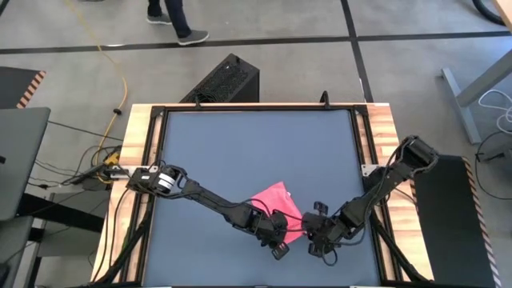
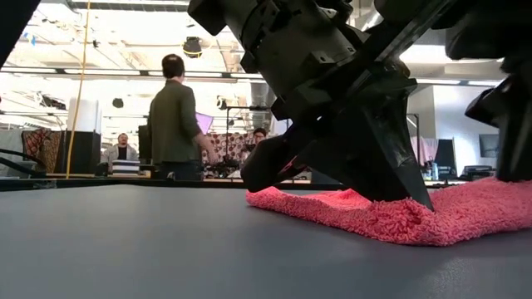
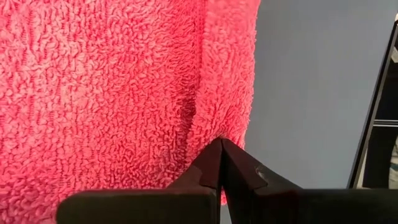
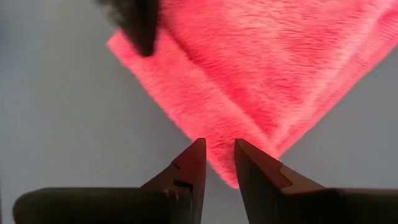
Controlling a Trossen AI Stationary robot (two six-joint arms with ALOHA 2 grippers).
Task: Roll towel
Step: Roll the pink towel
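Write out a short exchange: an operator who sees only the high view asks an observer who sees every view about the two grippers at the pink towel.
Operator: Is the left gripper open?
Observer: No. The left wrist view shows the left gripper shut, its fingertips together at the pink towel's edge.
Operator: And the right one?
Observer: The right wrist view shows the right gripper slightly open, its fingertips on either side of one towel corner, seen from above.
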